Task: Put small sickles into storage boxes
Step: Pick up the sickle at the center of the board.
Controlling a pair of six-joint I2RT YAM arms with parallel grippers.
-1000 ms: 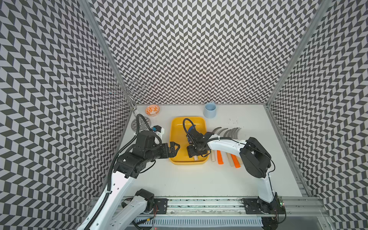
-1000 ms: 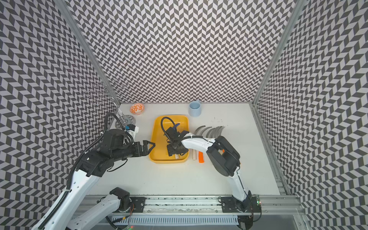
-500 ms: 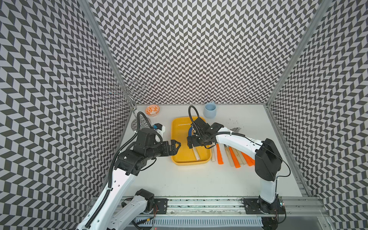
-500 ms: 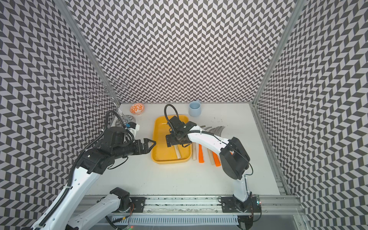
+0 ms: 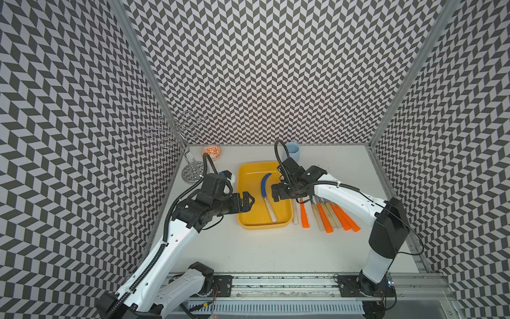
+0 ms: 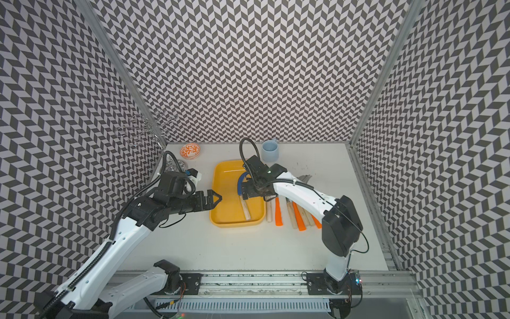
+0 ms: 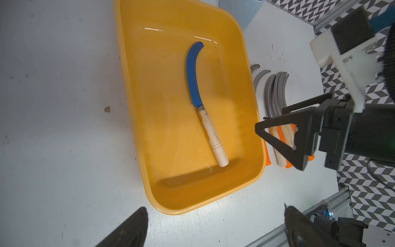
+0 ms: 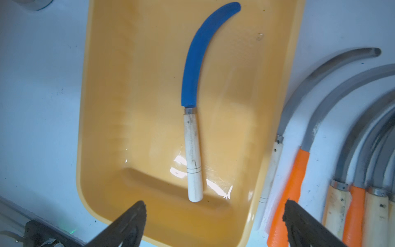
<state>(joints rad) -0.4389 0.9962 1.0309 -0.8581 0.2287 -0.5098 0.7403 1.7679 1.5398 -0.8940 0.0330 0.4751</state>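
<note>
In both top views, a yellow storage box (image 5: 265, 226) (image 6: 234, 223) lies mid-table. One small sickle (image 5: 265, 187) (image 6: 245, 210), blue-bladed with a pale wood handle, lies loose inside it. My right gripper (image 5: 278, 193) (image 8: 213, 205) hovers open over the box's right side, above the handle end, holding nothing. My left gripper (image 5: 248, 201) (image 7: 213, 211) is open and empty at the box's left rim. Several more small sickles (image 5: 325, 218) (image 8: 297, 171), with orange or wood handles, lie side by side on the table right of the box.
A pale blue cup (image 5: 292, 150) stands behind the box. An orange-patterned bowl (image 5: 212, 152) and a wire rack (image 5: 190, 171) stand at the back left. The patterned walls close in on three sides, and the rail (image 5: 276, 284) runs along the front.
My right gripper has opened fully, left the blue-bladed sickle in the box, and drawn up and back toward the right. The left gripper has moved slightly to the right.
</note>
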